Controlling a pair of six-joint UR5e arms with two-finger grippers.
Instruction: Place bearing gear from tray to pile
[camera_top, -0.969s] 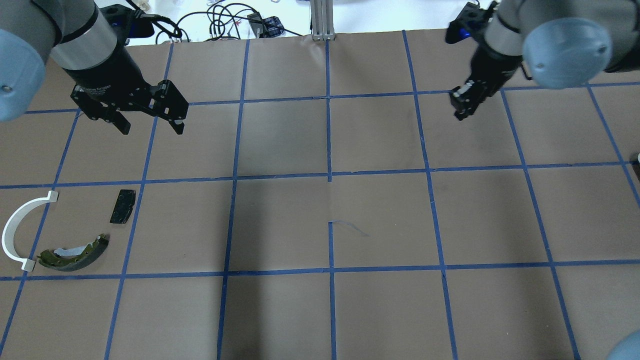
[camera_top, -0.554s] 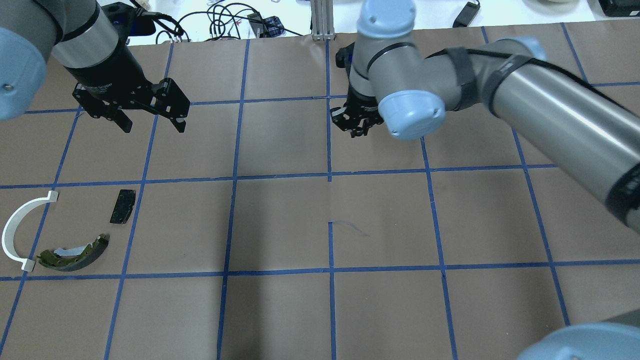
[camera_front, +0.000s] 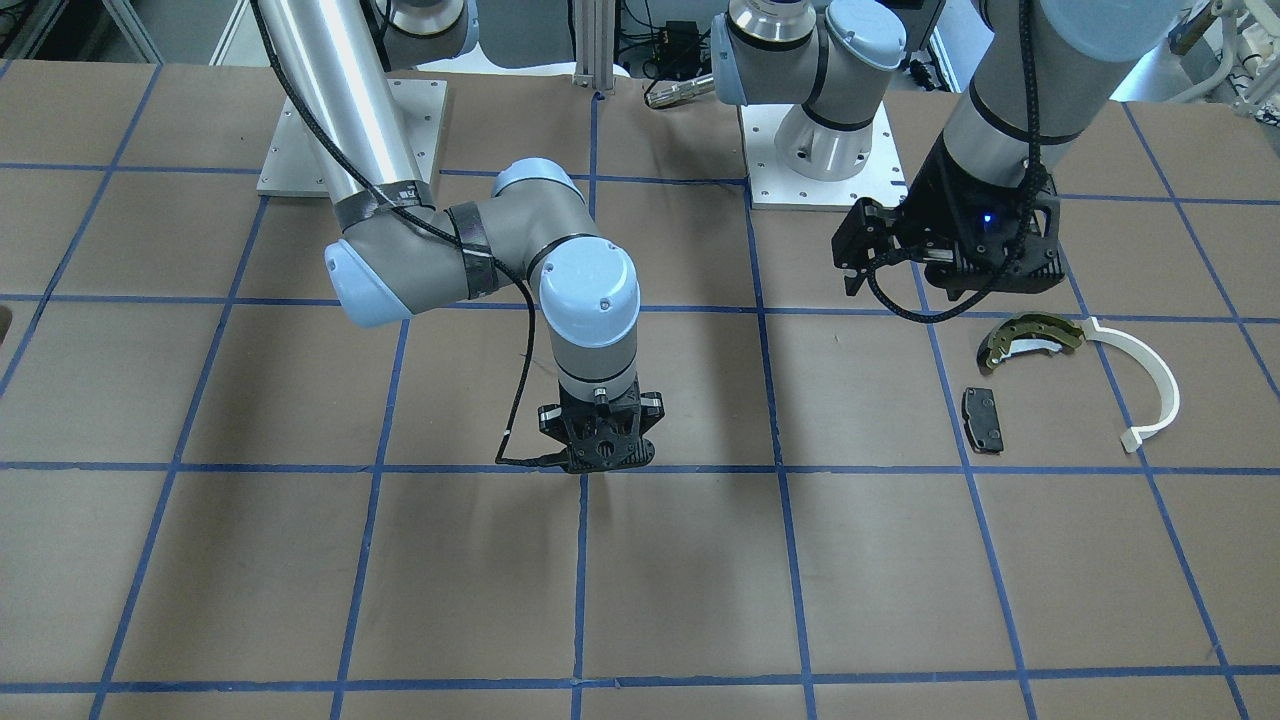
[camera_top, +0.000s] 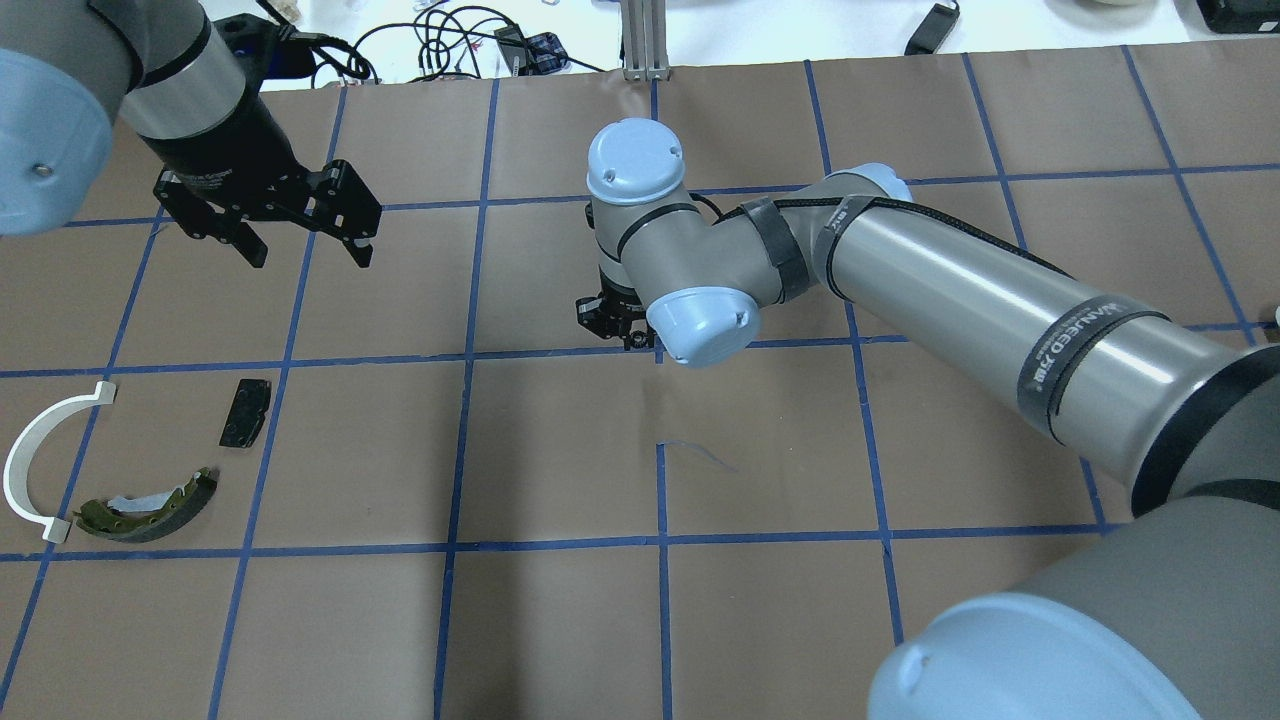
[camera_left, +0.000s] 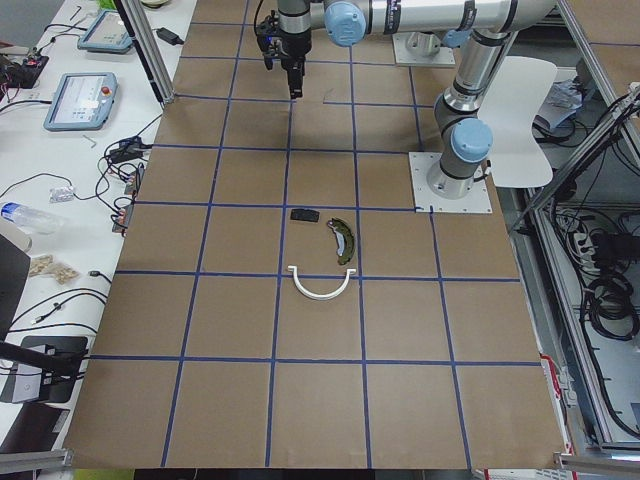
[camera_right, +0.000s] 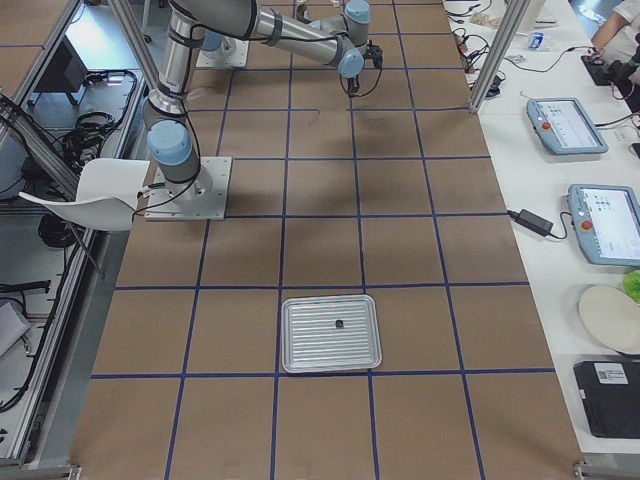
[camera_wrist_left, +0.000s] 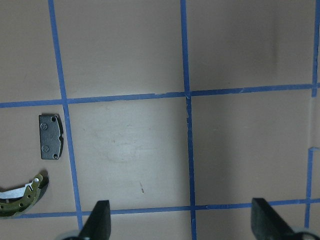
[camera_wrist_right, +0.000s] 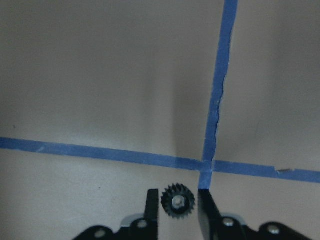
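My right gripper (camera_wrist_right: 177, 212) is shut on the bearing gear (camera_wrist_right: 177, 201), a small black toothed wheel held between its fingertips. It hangs over a tape crossing at the table's middle (camera_top: 620, 330) (camera_front: 597, 460). The pile lies at the left: an olive-gold brake shoe (camera_top: 150, 505), a white plastic arc (camera_top: 40, 455) and a black pad (camera_top: 245, 412). My left gripper (camera_top: 307, 257) is open and empty, above the table beyond the pile. Its wrist view shows the pad (camera_wrist_left: 51, 136) and part of the shoe (camera_wrist_left: 20, 197). The silver tray (camera_right: 300, 350) stands far off at the table's right end.
The table is brown paper with a blue tape grid. A small dark part (camera_right: 339, 323) lies in the tray. My right arm's long link (camera_top: 980, 300) stretches across the right half. Cables (camera_top: 430, 40) and tablets (camera_right: 605, 220) lie beyond the far edge.
My right arm has swung from the far right to the table's middle, gripper now lower and nearer the pile side. My left gripper has barely moved and stays open.
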